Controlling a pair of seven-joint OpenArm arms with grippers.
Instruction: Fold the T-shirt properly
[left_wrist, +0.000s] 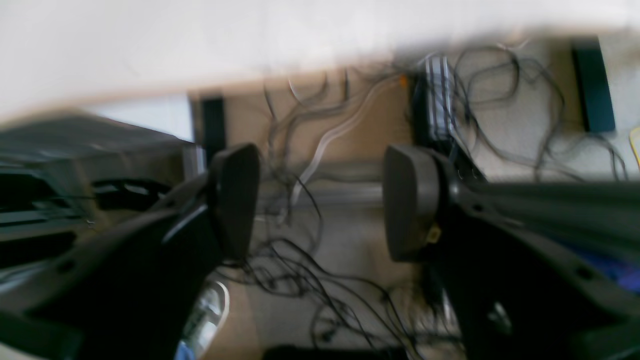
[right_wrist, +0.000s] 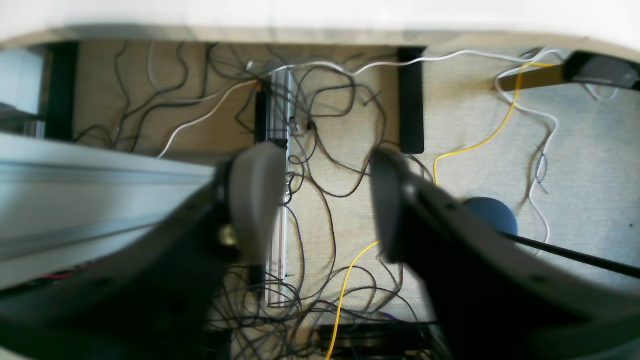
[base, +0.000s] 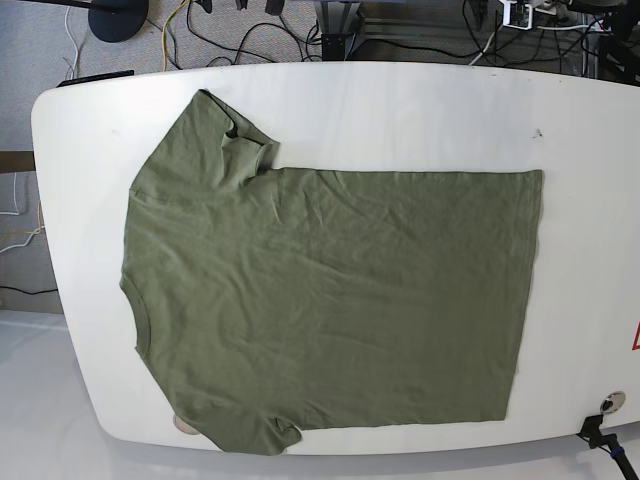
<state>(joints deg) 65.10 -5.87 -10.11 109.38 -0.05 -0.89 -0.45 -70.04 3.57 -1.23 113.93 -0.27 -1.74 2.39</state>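
The olive-green T-shirt (base: 330, 300) lies flat and spread out on the white table (base: 400, 100). Its collar (base: 128, 290) is at the left, its hem at the right, and its sleeves are at the upper left (base: 215, 140) and lower left (base: 245, 430). Neither arm shows in the base view. My left gripper (left_wrist: 322, 200) is open and empty, off the table's edge over the floor. My right gripper (right_wrist: 322, 200) is also open and empty, over the floor. The shirt is out of both wrist views.
Both wrist views show the table's white edge (left_wrist: 200, 40) (right_wrist: 320, 12) above a floor with tangled cables (right_wrist: 320, 150). A blue round base (right_wrist: 490, 212) stands on the floor. A small round fitting (base: 612, 402) sits at the table's lower right corner.
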